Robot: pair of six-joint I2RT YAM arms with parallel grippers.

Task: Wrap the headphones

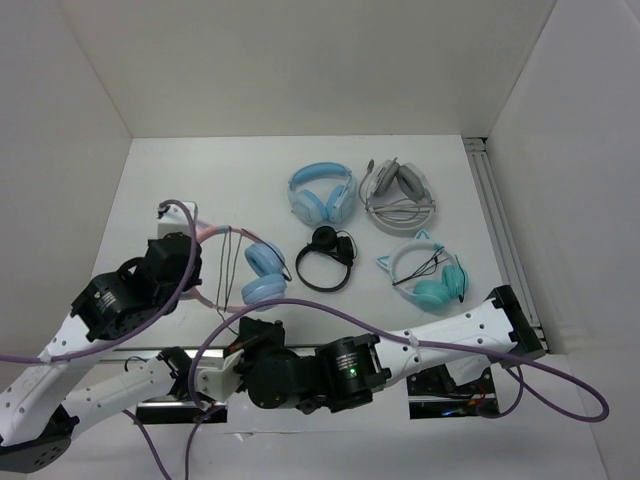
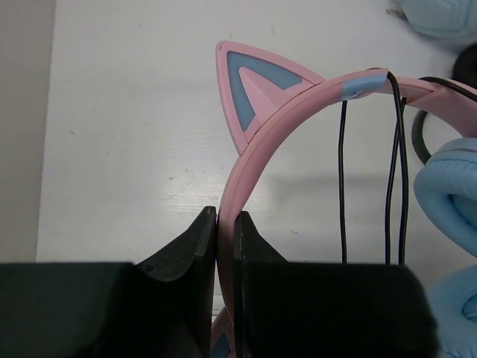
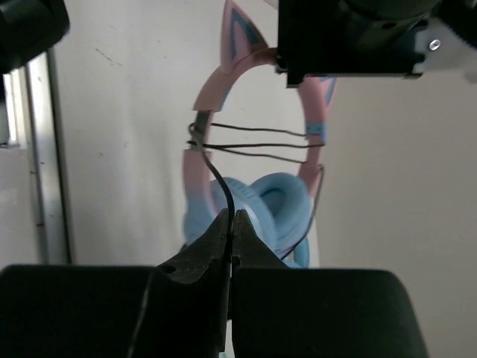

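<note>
The headphones [image 1: 263,275] with a pink cat-ear headband and light blue earcups are held up left of centre above the table. My left gripper [image 1: 192,268] is shut on the pink headband [image 2: 246,160], just below the cat ear [image 2: 242,89]. The thin dark cable [image 2: 391,164] runs across the headband in several strands. My right gripper [image 1: 238,335] sits near the earcups [image 3: 272,205] and is shut on the cable [image 3: 223,186], which leads up from its jaws to the headband [image 3: 195,160].
An all-light-blue pair [image 1: 322,195] and a grey-white pair [image 1: 398,190] lie at the back. A black pair [image 1: 325,258] and a teal pair with teal cat ears [image 1: 428,275] lie right of the pink pair. White walls enclose the table; a metal rail [image 1: 495,210] runs along the right.
</note>
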